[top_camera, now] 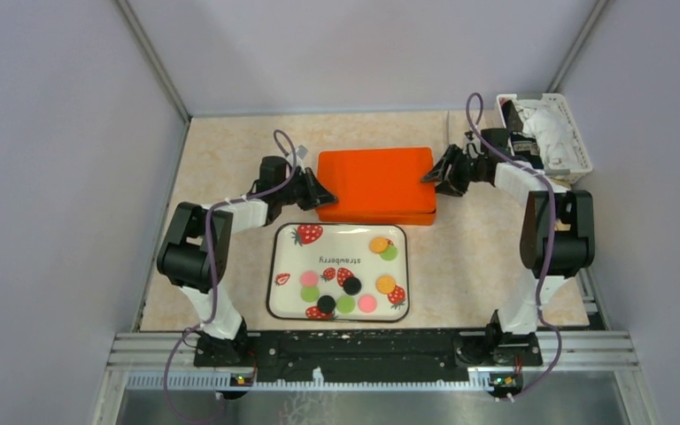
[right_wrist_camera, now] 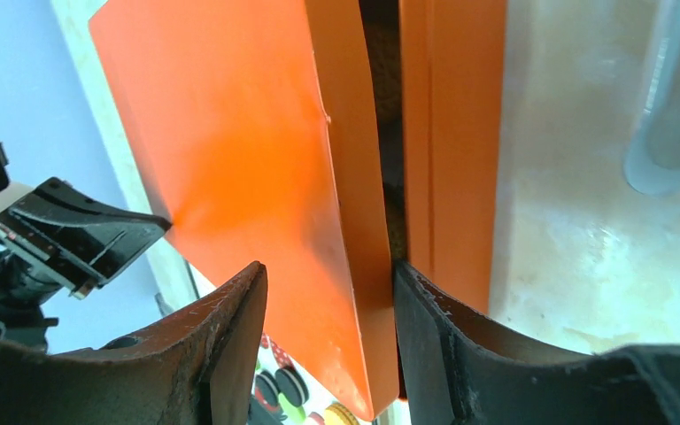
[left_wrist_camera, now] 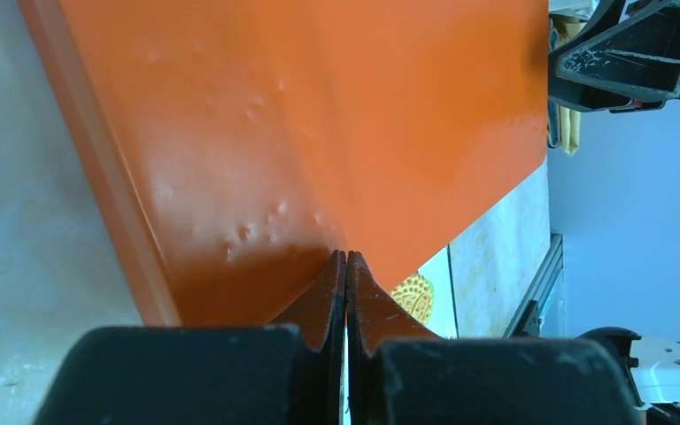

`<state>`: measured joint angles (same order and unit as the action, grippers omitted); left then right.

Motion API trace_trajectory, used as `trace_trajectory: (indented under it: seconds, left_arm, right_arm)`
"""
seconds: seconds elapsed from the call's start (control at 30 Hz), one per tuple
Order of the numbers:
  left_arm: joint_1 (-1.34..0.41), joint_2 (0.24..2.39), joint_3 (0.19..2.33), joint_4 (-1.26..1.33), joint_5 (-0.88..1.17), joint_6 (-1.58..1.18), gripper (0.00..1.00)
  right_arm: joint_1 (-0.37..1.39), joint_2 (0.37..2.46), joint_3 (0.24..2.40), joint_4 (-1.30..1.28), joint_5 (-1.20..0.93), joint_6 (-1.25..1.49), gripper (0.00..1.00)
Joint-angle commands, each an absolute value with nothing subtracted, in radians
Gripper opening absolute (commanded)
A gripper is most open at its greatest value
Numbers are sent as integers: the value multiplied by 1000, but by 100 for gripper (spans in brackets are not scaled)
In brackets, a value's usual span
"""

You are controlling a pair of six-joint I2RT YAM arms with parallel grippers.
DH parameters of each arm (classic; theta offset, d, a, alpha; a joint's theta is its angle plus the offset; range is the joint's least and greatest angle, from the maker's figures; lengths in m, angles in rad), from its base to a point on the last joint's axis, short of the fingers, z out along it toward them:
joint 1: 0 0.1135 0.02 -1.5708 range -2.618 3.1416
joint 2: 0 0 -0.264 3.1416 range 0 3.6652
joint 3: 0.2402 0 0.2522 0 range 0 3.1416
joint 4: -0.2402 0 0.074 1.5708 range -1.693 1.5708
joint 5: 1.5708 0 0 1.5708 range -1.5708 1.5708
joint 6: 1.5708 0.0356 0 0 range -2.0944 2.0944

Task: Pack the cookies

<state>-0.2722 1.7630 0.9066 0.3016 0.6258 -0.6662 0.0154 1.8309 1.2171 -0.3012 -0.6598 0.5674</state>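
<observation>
Several cookies [top_camera: 351,285] in orange, pink, green and black lie on a white strawberry-print tray [top_camera: 283,252]. Behind it stands an orange box with its lid [top_camera: 376,177] on top. My left gripper [top_camera: 323,190] is shut and empty, its tips [left_wrist_camera: 346,257] against the lid's left end [left_wrist_camera: 319,115]. My right gripper [top_camera: 432,173] is open at the box's right end. In the right wrist view its jaws [right_wrist_camera: 328,266] straddle the lid's edge [right_wrist_camera: 230,150], one finger in the gap above the box base [right_wrist_camera: 452,133]. A few cookies [right_wrist_camera: 292,385] show below.
A white basket [top_camera: 575,146] with cloth and dark items stands at the back right corner. Grey walls close in the table on the left, back and right. The tray lies right in front of the box, between the two arms.
</observation>
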Motion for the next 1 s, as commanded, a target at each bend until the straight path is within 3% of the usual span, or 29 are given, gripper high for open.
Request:
trace_trajectory:
  seconds: [0.0, 0.43, 0.5, 0.63, 0.7, 0.97]
  left_arm:
    - [-284, 1815, 906, 309, 631, -658, 0]
    - [-294, 1841, 928, 326, 666, -672, 0]
    - [-294, 1818, 953, 309, 676, -681, 0]
    - [-289, 1732, 1009, 226, 667, -713, 0]
    - [-276, 1691, 1039, 170, 647, -718, 0]
    - [-124, 1644, 992, 51, 578, -774, 0]
  right_arm:
    - [3, 1744, 1220, -399, -530, 505, 54]
    - [3, 1675, 1248, -455, -356, 489, 47]
    - [3, 1698, 1271, -462, -346, 482, 40]
    - [3, 1748, 1307, -458, -321, 472, 10]
    - [3, 1775, 1331, -461, -306, 466, 0]
    - [3, 1880, 1430, -483, -240, 444, 0]
